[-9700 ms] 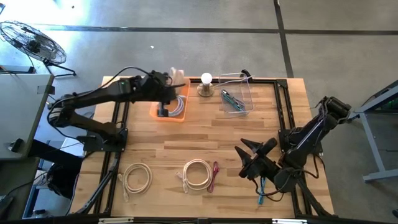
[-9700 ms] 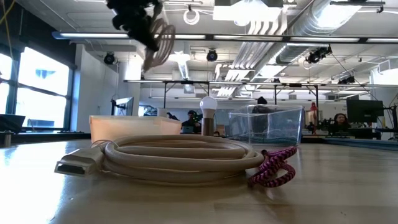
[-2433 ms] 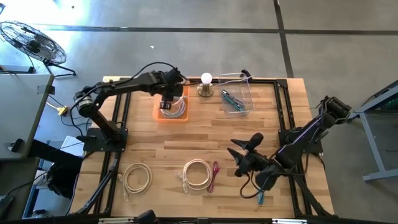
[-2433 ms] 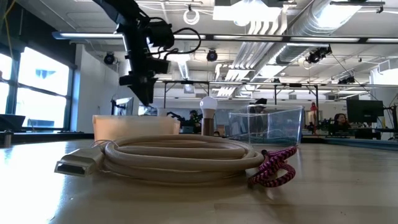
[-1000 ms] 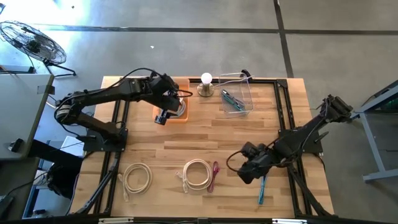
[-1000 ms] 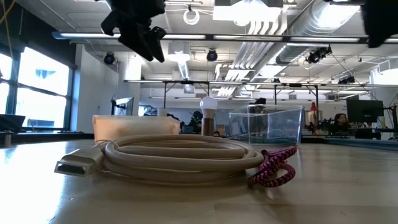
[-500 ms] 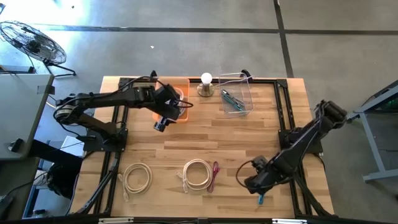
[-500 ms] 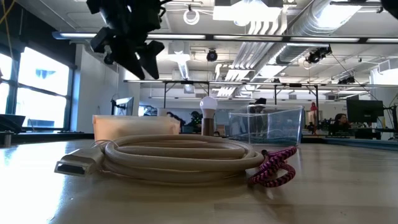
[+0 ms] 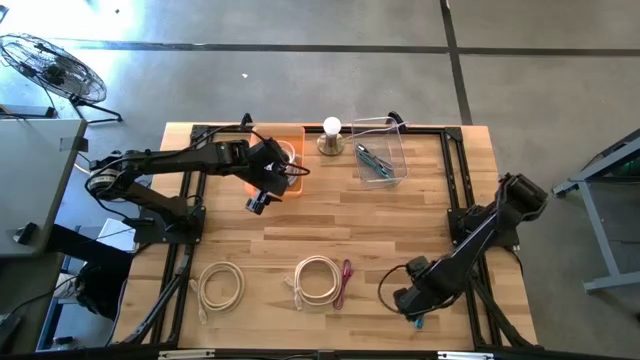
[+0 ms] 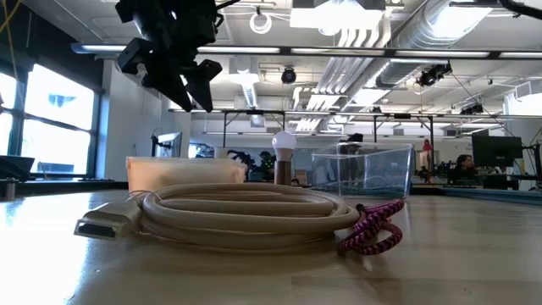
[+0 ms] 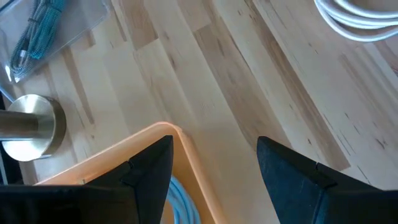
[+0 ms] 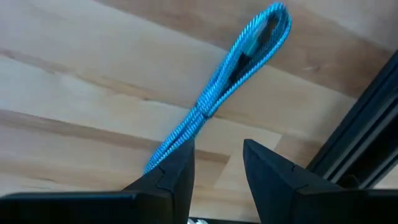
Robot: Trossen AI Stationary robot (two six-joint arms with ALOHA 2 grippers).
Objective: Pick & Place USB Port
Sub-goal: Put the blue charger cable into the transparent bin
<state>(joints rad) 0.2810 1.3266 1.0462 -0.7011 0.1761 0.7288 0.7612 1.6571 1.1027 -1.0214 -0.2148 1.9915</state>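
Now the right gripper [image 9: 408, 300] hangs at the table's [image 9: 400, 215] five o'clock, fingers spread narrowly over the blue USB cable [image 12: 217, 93] lying on the wood. At eleven o'clock, the left gripper [image 9: 262, 196] hovers wide open, empty, beside the orange tray [image 11: 180, 149].

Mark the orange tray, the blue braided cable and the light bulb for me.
orange tray [image 11: 186, 152]: left wrist view, on its rounded corner rim.
blue braided cable [image 12: 239, 65]: right wrist view, mid-length, below the looped end.
light bulb [image 9: 331, 127]: high view, on the white globe.
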